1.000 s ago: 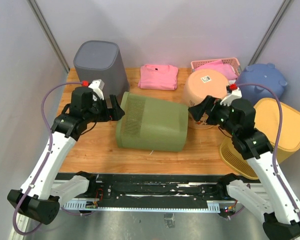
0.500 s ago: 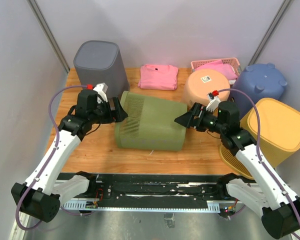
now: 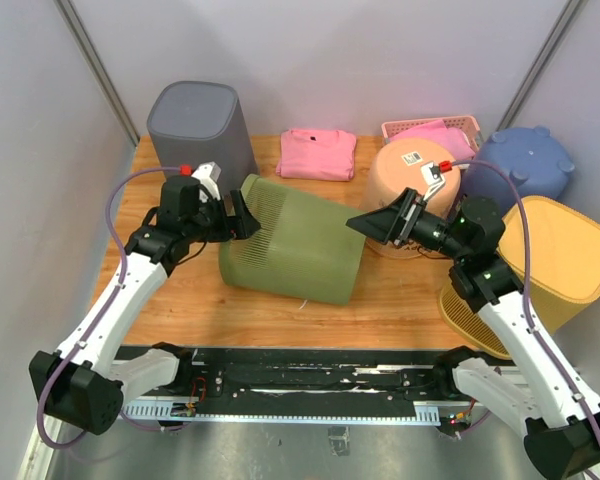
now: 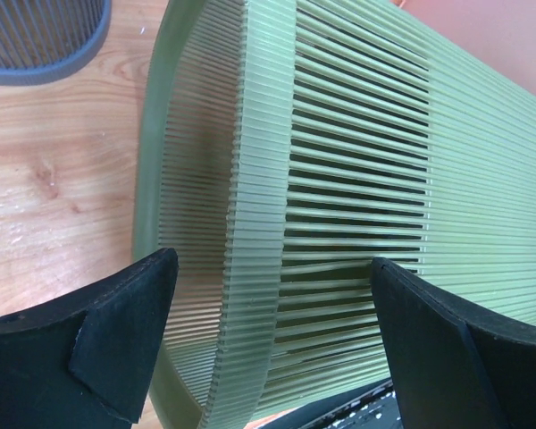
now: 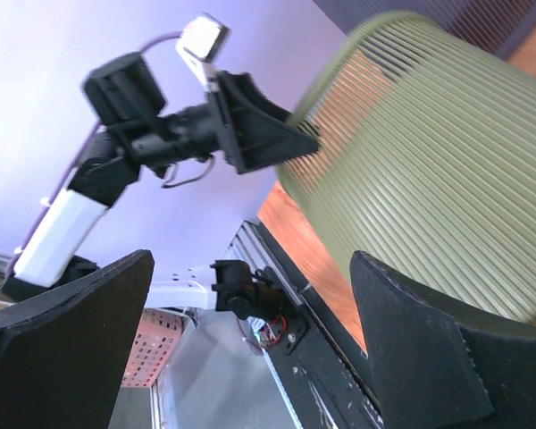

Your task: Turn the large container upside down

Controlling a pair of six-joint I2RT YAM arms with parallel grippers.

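Observation:
The large container (image 3: 295, 245) is an olive-green slatted bin lying on its side in the middle of the wooden table, slightly skewed. My left gripper (image 3: 242, 222) is open at its left end. In the left wrist view (image 4: 272, 268) the jaws straddle the ribbed rim of the container (image 4: 357, 161) without closing on it. My right gripper (image 3: 365, 222) is open and raised at the container's upper right end, pointing left. In the right wrist view (image 5: 250, 264) the container (image 5: 429, 152) lies up and right of the jaws, not between them.
A grey bin (image 3: 200, 125) stands at the back left, close behind the left gripper. A folded pink cloth (image 3: 318, 153) lies at the back. On the right are a peach tub (image 3: 415, 175), a pink basket (image 3: 435, 128), a blue container (image 3: 523, 165), a yellow lid (image 3: 555, 255) and a yellow slatted basket (image 3: 470, 310).
Both grippers have closed in on the container's ends. The right gripper has risen and swung to point left. The container has shifted left and turned slightly.

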